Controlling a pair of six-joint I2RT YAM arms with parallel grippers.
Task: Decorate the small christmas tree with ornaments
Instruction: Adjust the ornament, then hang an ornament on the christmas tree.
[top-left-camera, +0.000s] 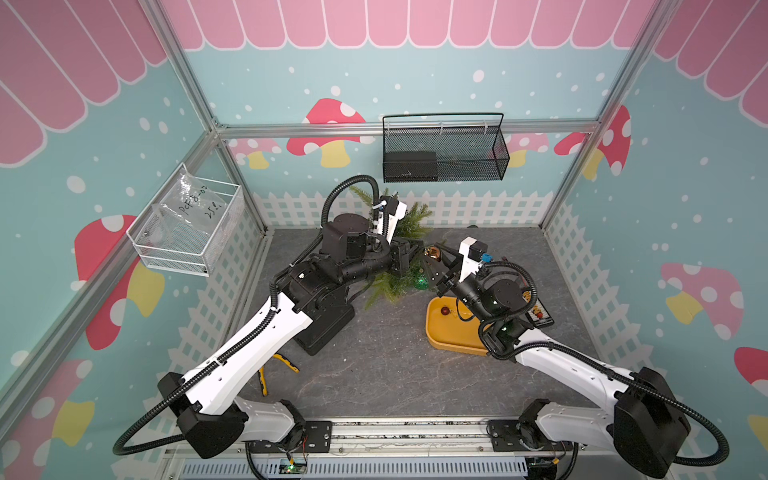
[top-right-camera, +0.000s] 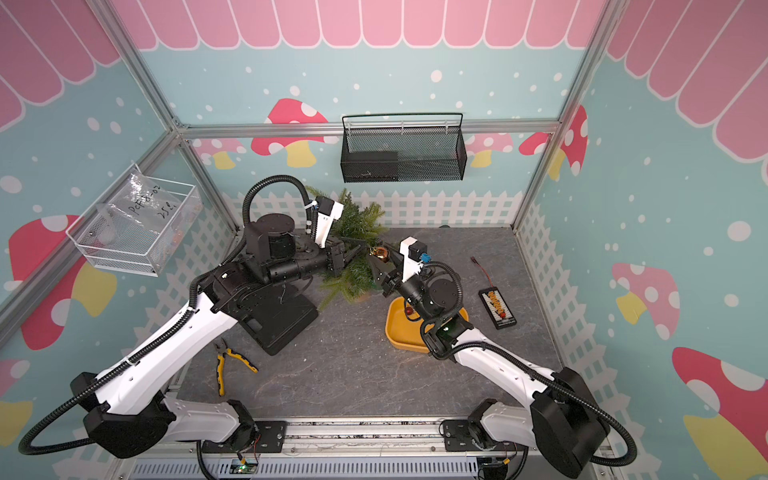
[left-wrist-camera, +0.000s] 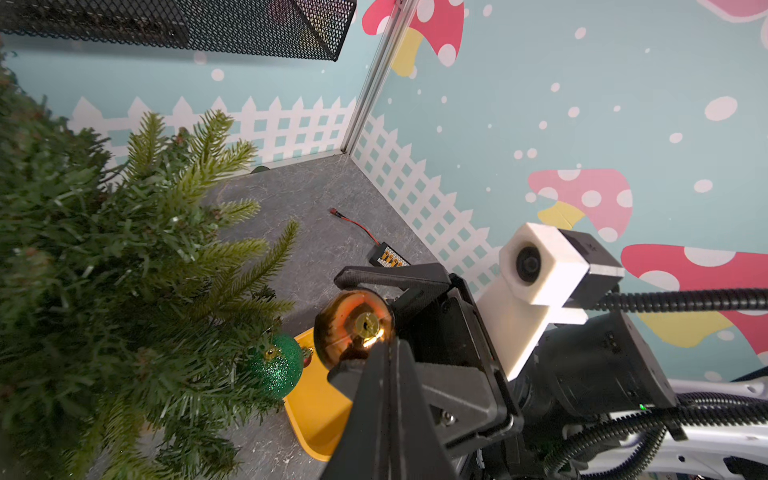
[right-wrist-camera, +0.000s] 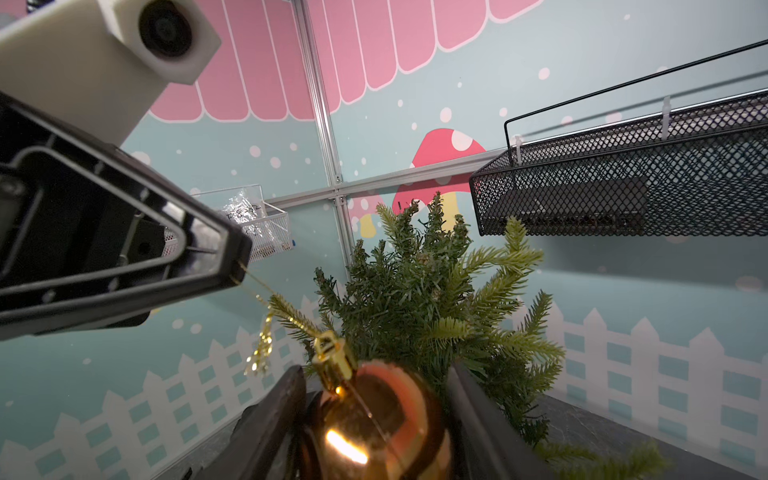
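While the small red ball (top-left-camera: 444, 311) is lying in the yellow tray (top-left-camera: 446, 338) toward the near side of the bench (top-left-camera: 386, 374), both arms are working just beyond it on 1 ornament. The right gripper (right-wrist-camera: 376, 386) is holding the orange-gold ball (right-wrist-camera: 374, 432), its jaws part open and pressing on either side, apparently to steady the ball. The left gripper (right-wrist-camera: 239, 266), jaws fully closed, is pinching the ball's gold thread (right-wrist-camera: 259, 286) and drawing it taut past a branch tip, probably so the loop can be hooked on. Beside them the green ball (left-wrist-camera: 274, 368) is already hanging low on the small christmas tree (right-wrist-camera: 415, 291), which is standing at the back of the bench. The left arm is hiding the tree's foot in both top views, and I cannot tell whether the loop is catching the branch yet.
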